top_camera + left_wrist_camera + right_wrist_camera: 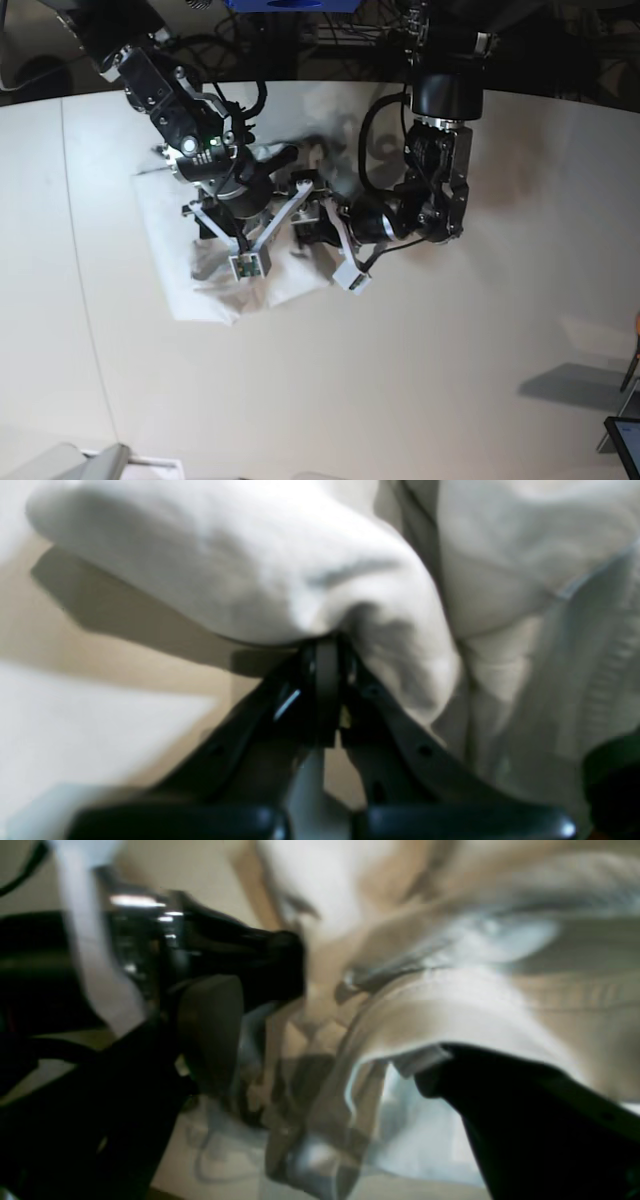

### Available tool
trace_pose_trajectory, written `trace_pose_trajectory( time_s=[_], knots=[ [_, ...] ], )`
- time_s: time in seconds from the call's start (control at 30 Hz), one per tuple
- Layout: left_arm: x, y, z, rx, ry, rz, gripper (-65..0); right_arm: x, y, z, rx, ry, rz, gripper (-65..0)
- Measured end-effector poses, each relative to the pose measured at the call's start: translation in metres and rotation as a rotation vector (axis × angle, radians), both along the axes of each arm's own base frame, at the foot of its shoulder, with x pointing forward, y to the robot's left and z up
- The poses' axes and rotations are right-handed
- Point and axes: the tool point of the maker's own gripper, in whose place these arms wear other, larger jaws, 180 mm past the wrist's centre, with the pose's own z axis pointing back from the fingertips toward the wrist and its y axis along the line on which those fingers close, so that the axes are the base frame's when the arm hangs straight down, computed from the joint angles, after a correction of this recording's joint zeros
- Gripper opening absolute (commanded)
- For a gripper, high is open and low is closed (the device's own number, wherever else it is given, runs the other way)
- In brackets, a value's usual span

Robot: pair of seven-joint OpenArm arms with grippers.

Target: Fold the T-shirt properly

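Table (450,380) with both arms over a crumpled T-shirt (185,285)
The T-shirt lay bunched toward the table's far left; the left gripper (325,645) pinched a fold of it tight, while the right gripper (325,1050) stood wide open, cloth between its fingers.

T-shirt (280,570): soft white cloth, matt, wrinkled, ribbed seam. Left gripper (327,647) against it: black plastic, slightly glossy. Table (420,380) beneath T-shirt: pale, smooth, matt.
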Motion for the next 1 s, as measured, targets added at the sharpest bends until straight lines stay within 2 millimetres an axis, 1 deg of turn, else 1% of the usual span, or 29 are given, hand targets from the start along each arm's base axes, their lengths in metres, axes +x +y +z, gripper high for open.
trace_pose_trajectory(
  time_s=[0.1, 0.2, 0.27, 0.33, 0.47, 0.57, 0.7, 0.87, 0.97, 1.0],
  knots=[
    [0.002, 0.008, -0.001, 0.012, -0.006, 0.007, -65.0, -0.001, 0.001, 0.000, 0.008, 0.007, 0.004, -16.8],
    [0.006, 0.020, 0.000, 0.023, -0.012, 0.026, -65.0, 0.000, 0.005, 0.011, 0.029, -0.023, 0.010, -16.8],
    [0.012, 0.034, 0.001, 0.026, -0.016, 0.068, -65.0, 0.005, 0.014, 0.023, 0.067, -0.065, 0.007, -16.8],
    [0.018, 0.051, 0.002, 0.027, -0.018, 0.120, -65.0, 0.006, 0.021, 0.028, 0.089, -0.077, 0.008, -16.8],
    [0.023, 0.090, 0.002, 0.058, -0.022, 0.197, -65.0, 0.003, 0.027, 0.028, 0.096, -0.073, 0.022, -17.0],
    [0.024, 0.106, 0.002, 0.085, -0.031, 0.208, -65.0, 0.003, 0.027, 0.028, 0.097, -0.074, 0.021, -17.0],
    [0.023, 0.115, 0.002, 0.100, -0.033, 0.214, -65.0, 0.003, 0.027, 0.028, 0.097, -0.074, 0.021, -17.0],
    [0.023, 0.122, 0.002, 0.112, -0.035, 0.218, -65.0, 0.006, 0.036, 0.035, 0.131, -0.093, 0.017, -17.0],
    [0.023, 0.127, 0.003, 0.118, -0.037, 0.221, -65.0, 0.004, 0.037, 0.033, 0.130, -0.088, 0.018, -17.0],
    [0.024, 0.127, 0.003, 0.121, -0.038, 0.222, -65.0, 0.001, 0.040, 0.033, 0.127, -0.090, 0.030, -17.0]
  ],
)
